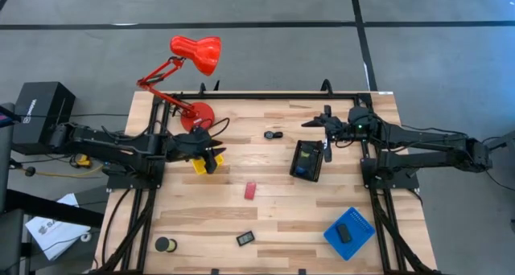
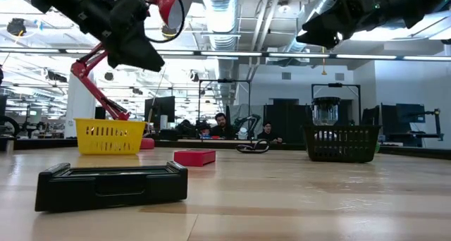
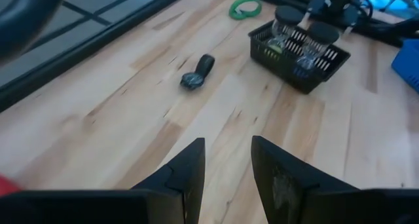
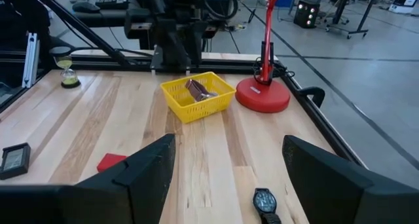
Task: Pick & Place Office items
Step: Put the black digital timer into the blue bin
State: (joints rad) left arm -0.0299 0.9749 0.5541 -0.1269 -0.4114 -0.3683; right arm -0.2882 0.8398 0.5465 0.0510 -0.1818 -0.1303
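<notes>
around the black basket (image 1: 307,161), which sits right of the wooden table's (image 1: 273,219) middle in the high view, everything else can be placed. largest is the red desk lamp (image 1: 189,62), well off to the basket's left at the table's far edge, its round base (image 4: 263,94) just beside the yellow basket (image 1: 203,162). the left arm reaches in from the lamp's side, and the left gripper (image 1: 211,150) hangs over the yellow basket, raised off the table, jaws released with a narrow gap between the two fingers (image 3: 186,178) and nothing between them. the right gripper (image 1: 326,138) hovers above the black basket's far right corner, fingers (image 4: 141,168) spread wide and empty.

the blue tray (image 1: 349,231) lies nearer the front edge, below and right of the black basket, with a small black block (image 1: 344,232) on it. inside the black basket stand two small jars (image 3: 298,34), with something blue low down that i cannot identify. the yellow basket holds a dark brownish item (image 4: 198,89).

loose office items: a red block (image 1: 250,190) left of the black basket toward the front; a wristwatch (image 1: 272,134) just beyond the basket's far left corner; a small black display device (image 1: 245,238) and an hourglass well away near the front edge; a green ring (image 3: 244,8) at the far edge past the black basket.
</notes>
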